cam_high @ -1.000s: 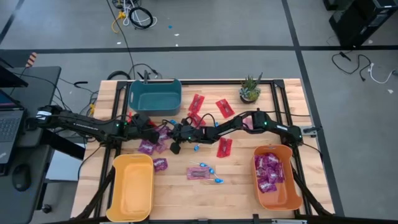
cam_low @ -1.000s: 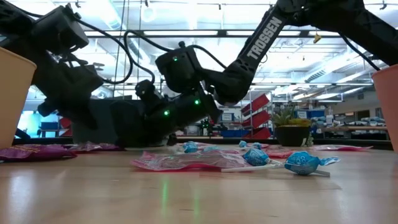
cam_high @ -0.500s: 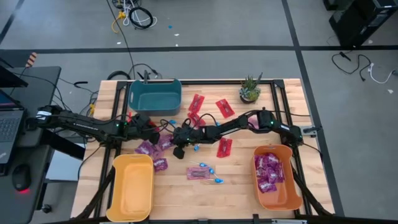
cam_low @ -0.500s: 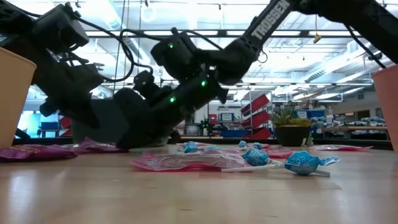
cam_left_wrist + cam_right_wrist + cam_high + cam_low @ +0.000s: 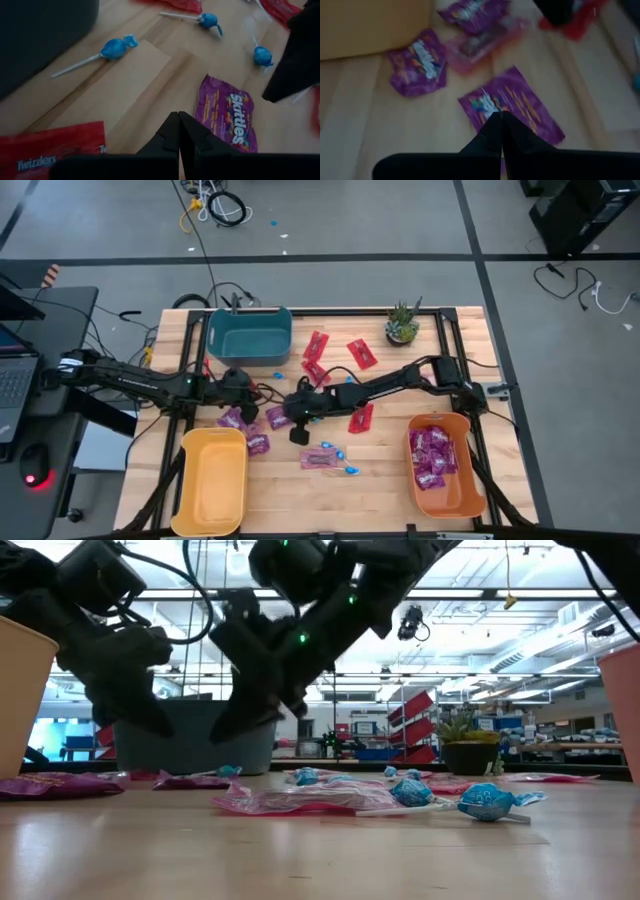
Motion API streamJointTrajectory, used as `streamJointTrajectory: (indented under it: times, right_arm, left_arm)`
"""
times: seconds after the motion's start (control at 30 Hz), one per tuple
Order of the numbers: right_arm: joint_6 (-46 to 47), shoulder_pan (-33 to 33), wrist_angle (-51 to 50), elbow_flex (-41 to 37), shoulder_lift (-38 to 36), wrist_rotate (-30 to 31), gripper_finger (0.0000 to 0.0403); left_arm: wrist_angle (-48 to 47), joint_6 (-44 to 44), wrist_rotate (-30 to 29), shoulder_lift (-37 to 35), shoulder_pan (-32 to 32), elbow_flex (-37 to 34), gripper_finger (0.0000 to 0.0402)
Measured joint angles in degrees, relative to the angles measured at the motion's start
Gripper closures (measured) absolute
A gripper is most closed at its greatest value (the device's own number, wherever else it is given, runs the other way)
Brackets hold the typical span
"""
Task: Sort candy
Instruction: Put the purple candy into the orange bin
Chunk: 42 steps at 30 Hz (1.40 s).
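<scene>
i've got the right gripper (image 5: 501, 120) pinched together, empty, hovering right over a purple packet (image 5: 512, 107) mid-table whose long axis runs diagonally, and the left gripper (image 5: 178, 131), also together, sits close by.

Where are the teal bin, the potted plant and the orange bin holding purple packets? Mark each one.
teal bin (image 5: 249, 332): high view, on its bare inner floor.
potted plant (image 5: 402, 323): high view, on its green leaves.
orange bin (image 5: 466, 496): high view, on its bare floor near the rim.
</scene>
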Motion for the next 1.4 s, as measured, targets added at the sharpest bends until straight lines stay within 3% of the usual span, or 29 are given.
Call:
streamJointTrajectory:
  times: [0.17, 0.3, 0.7, 0.87, 1.07, 1.4]
  right_arm:
    - [-11.3, 0.2, 1.2, 0.0, 0.0, -2.0, 0.0393]
    - [-18.6, 0.2, 2.2, 0.1, 2.1, -2.0, 0.0360]
    - [-19.0, 0.1, 9.4, 0.1, 5.9, -2.7, 0.0179]
    - [-16.9, 0.1, 8.0, 0.1, 5.8, -1.5, 0.0131]
    - [-15.4, -0.6, 5.6, -0.2, 5.8, -1.3, 0.0141]
    - [-13.8, -1.0, 4.6, -1.1, 5.6, -1.1, 0.0239]
  left_arm:
    - [0.0, 0.2, -0.1, 0.0, 0.0, 0.0, 0.0400]
    - [-0.3, 1.5, -0.1, 0.0, 0.0, 0.0, 0.0400]
    - [1.6, 1.7, -0.1, 0.0, 0.0, 0.0, 0.0400]
    - [1.7, 1.7, -0.1, 0.0, 0.0, 0.0, 0.0400]
    - [1.7, 1.7, -0.1, 0.0, 0.0, 0.0, 0.0400]
    - [1.7, 1.7, -0.1, 0.0, 0.0, 0.0, 0.0400]
